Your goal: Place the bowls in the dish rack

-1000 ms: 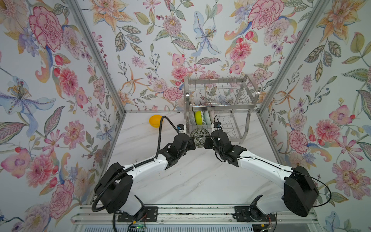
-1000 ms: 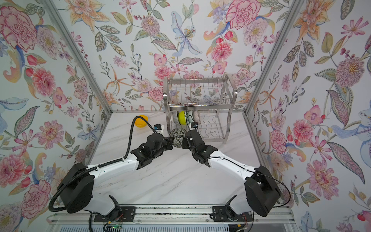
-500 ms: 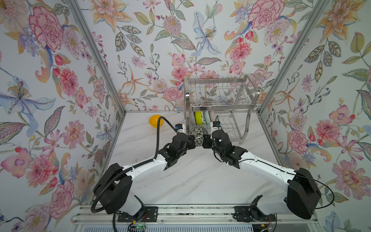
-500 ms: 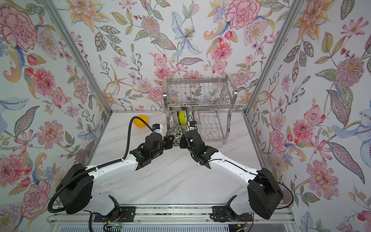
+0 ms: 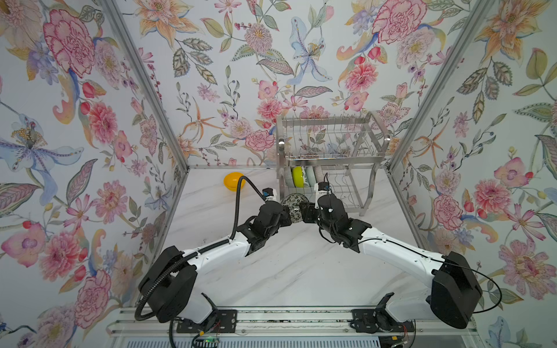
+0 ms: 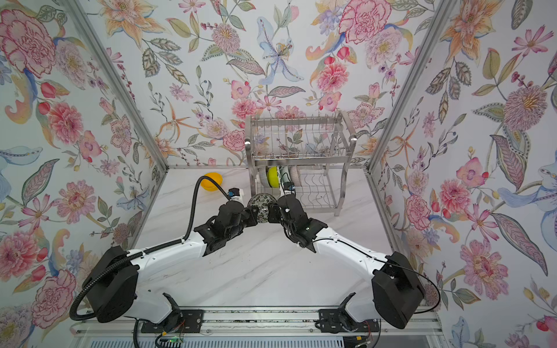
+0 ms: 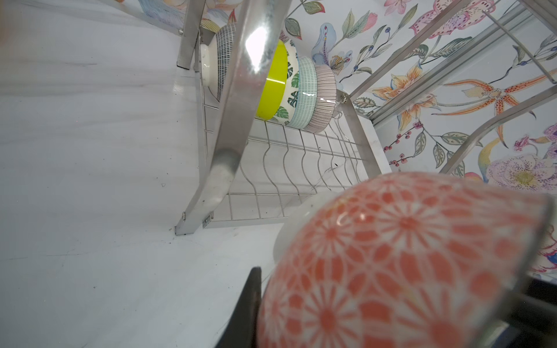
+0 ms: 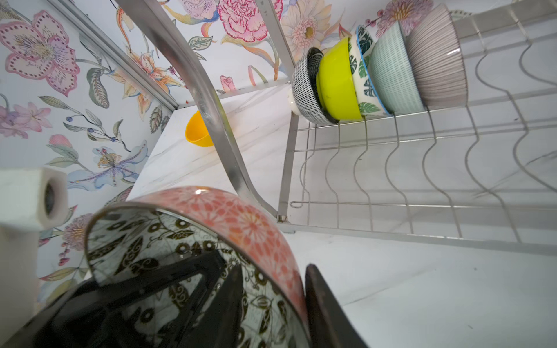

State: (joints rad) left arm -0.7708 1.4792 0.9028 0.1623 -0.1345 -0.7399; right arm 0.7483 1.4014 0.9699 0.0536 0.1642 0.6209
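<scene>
L gripper [image 5: 287, 215] and R gripper [image 5: 305, 211] meet on one floral bowl [image 5: 294, 207], just in front of the dish rack [image 5: 328, 156].
L gripper pinches the bowl's wall and holds it tilted above the table [image 5: 286, 271], near the rack's front-left leg. R gripper straddles the opposite wall w/ jaws parted, inner finger clear of it. Lower tier: bowl row [image 8: 388, 75] on edge, incl. lime-green bowl [image 5: 297, 176]. Orange-yellow bowl [image 5: 233, 181] sits on the table, left of the rack.
</scene>
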